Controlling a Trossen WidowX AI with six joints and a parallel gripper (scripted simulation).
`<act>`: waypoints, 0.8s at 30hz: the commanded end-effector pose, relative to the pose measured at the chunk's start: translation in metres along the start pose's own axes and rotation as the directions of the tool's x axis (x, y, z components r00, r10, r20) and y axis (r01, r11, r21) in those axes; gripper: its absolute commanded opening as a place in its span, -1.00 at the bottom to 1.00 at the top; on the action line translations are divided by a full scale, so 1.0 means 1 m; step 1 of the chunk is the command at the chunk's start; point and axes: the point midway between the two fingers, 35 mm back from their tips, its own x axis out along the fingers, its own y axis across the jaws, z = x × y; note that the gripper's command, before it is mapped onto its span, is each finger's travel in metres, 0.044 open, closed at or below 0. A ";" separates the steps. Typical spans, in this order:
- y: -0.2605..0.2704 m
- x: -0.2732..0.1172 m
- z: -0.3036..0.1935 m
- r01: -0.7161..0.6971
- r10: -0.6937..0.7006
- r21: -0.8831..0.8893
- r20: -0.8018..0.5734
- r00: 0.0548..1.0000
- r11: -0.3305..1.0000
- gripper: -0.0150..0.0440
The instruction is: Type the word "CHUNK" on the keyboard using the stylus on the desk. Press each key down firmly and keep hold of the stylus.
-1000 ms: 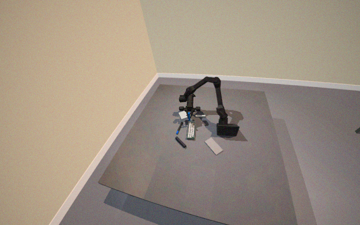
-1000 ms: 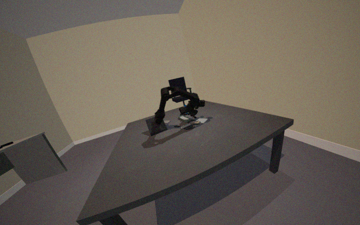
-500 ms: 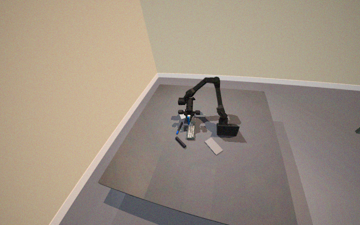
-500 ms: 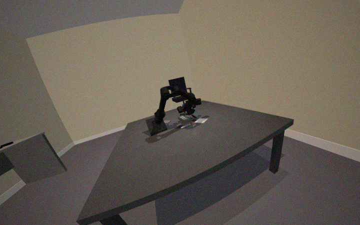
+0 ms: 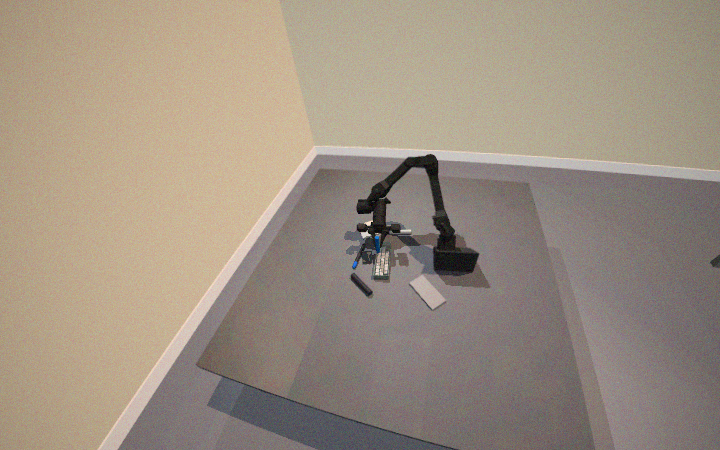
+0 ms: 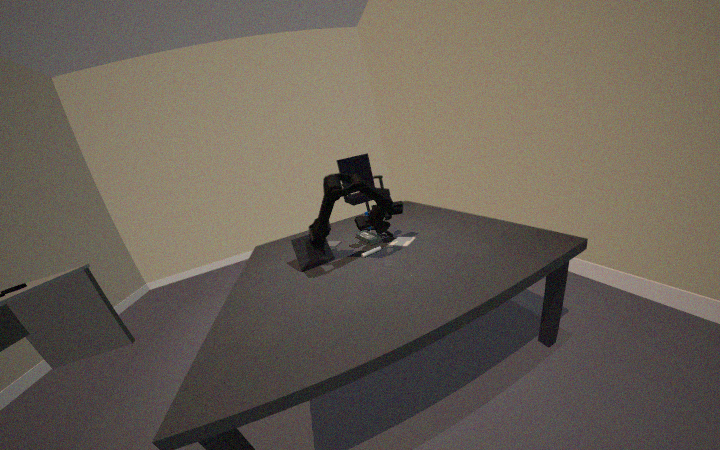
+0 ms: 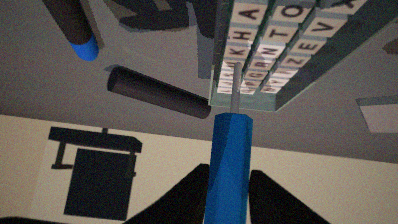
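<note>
Gripper (image 5: 376,239) (image 6: 371,225) (image 7: 228,176): closed in on the stylus from both sides, with black fingers against the blue barrel; pointed down toward the desk.
Stylus (image 5: 377,244) (image 6: 366,214) (image 7: 231,155): held between the fingers, with the thin grey tip reaching out beyond them.
Tip: in front of the letter keys in the wrist view, near K; too unclear to tell whether touching or just above.
Keyboard (image 5: 382,264) (image 6: 367,237) (image 7: 270,102): under and beyond the gripper, lying on the desk (image 5: 463,363) (image 6: 351,296); pale keys inside a greenish frame.
Legible keys: A, H, K in one row; O, T, N in the next; V, E, Z in another.
Blue-ended marker (image 5: 358,256) (image 7: 75,25): near the gripper, on the dark cylinder's side of the keyboard.
Dark cylinder (image 5: 361,284) (image 7: 157,92): farther from the gripper than the marker, lying flat.
Pale slab (image 5: 427,292) (image 7: 380,115): across the keyboard from the cylinder, well apart from the gripper.
White rod (image 5: 405,231) (image 6: 371,251): beside the gripper, toward the arm's base (image 5: 456,260) (image 6: 311,254).
White pad (image 5: 367,228) (image 6: 404,241): partly behind the gripper in the top view.
</note>
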 end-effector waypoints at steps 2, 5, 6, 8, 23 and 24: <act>0.000 0.001 0.002 -0.001 0.001 -0.005 -0.001 1.000 1.000 -0.22; 0.000 0.003 0.004 -0.001 0.001 -0.005 -0.001 1.000 1.000 -0.22; 0.000 0.003 0.004 -0.001 0.001 -0.005 0.000 1.000 1.000 -0.22; 0.000 0.004 0.006 -0.001 0.001 -0.005 0.000 1.000 1.000 -0.22; 0.000 0.008 0.012 0.000 0.000 -0.005 0.000 1.000 1.000 -0.22; 0.000 0.008 0.012 0.000 0.000 -0.005 0.000 1.000 1.000 -0.22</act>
